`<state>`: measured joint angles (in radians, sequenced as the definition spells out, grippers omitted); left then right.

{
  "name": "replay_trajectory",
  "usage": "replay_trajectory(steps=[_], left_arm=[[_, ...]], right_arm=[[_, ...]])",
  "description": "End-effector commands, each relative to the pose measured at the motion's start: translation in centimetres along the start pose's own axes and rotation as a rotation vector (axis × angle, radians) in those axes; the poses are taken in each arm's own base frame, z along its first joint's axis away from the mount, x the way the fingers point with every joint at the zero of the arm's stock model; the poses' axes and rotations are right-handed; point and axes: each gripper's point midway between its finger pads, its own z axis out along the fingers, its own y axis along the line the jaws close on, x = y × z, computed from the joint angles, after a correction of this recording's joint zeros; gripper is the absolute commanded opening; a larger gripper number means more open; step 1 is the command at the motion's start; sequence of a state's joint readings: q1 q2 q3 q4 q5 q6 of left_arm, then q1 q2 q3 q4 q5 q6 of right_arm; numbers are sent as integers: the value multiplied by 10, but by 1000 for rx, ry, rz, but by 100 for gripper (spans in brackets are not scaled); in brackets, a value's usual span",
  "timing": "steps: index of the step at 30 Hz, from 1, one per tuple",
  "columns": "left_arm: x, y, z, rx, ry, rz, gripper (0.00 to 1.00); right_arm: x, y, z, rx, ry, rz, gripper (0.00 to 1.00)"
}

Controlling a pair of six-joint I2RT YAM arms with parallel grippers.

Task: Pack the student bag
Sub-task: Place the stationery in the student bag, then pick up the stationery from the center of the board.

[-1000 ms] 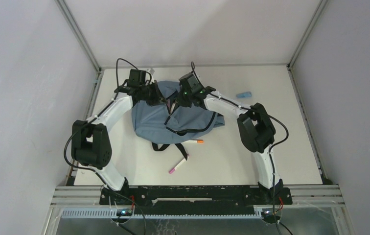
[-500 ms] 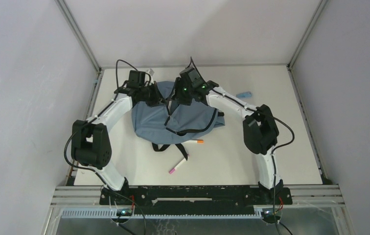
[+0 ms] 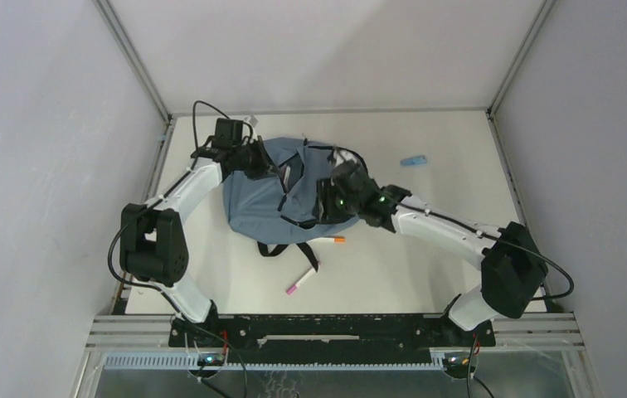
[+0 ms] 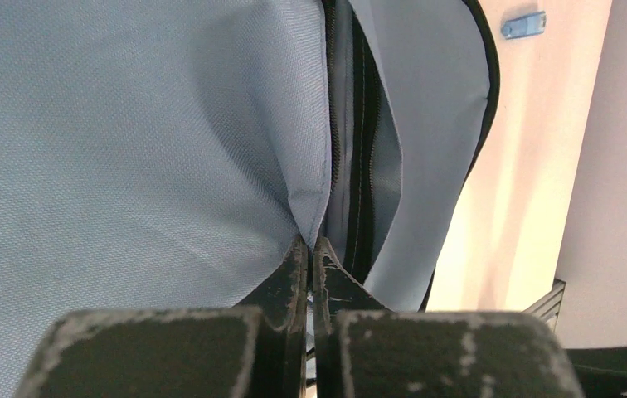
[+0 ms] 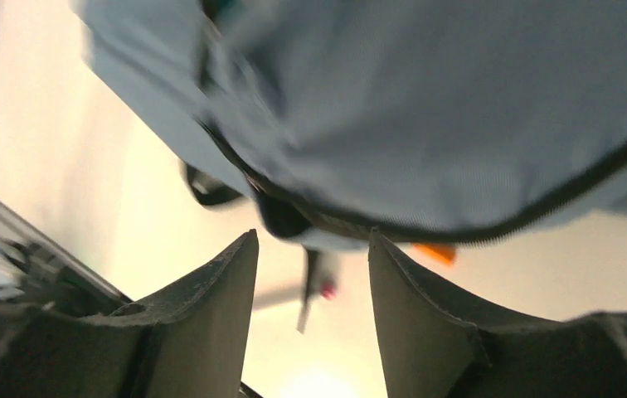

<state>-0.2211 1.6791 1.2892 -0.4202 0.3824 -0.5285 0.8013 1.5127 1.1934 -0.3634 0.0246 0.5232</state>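
Jaws: left gripper [image 4: 310, 253] clamped on student bag [image 3: 252, 207] fabric beside the zip; right gripper [image 5: 312, 240] spread apart at the bag's near-right edge.
Bare table [image 3: 426, 286] near-right; pink-tipped marker [image 3: 302, 280] and orange-capped marker [image 3: 335, 240] lie just before the bag. Bag sits left of centre, blue-grey, zip parted, black strap nearside. Small blue item [image 3: 414, 160] far right, well apart.

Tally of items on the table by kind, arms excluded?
Soft blue-grey fabric backpack: 1
White markers: 2 (orange-capped marker, pink-capped marker)
Small light-blue flat object: 1
Total: 4
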Motion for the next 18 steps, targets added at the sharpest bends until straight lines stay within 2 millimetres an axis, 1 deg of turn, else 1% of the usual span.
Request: replay_trajectory(steps=[1,4,6,8,10,13,18], left_arm=[[-37,-20,-27,57,-109,3,0],[-43,-17,-30,39,-129,-10,0],[-46,-12,-31,12,-147,-20,0],[-47,-10,-32,3,-154,-22,0],[-46,-10,-32,1,-153,-22,0],[-46,-9,-32,2,-150,-22,0],[-42,-8,-30,4,-136,-25,0]], right_arm=[[55,-31,9,86,103,-156,61],[85,-43,16,86,176,-171,67],[100,-49,21,77,205,-183,73],[107,-57,27,99,218,-196,77],[110,-60,33,96,226,-221,80],[111,-63,44,92,224,-264,81],[104,-72,58,133,209,-336,81]])
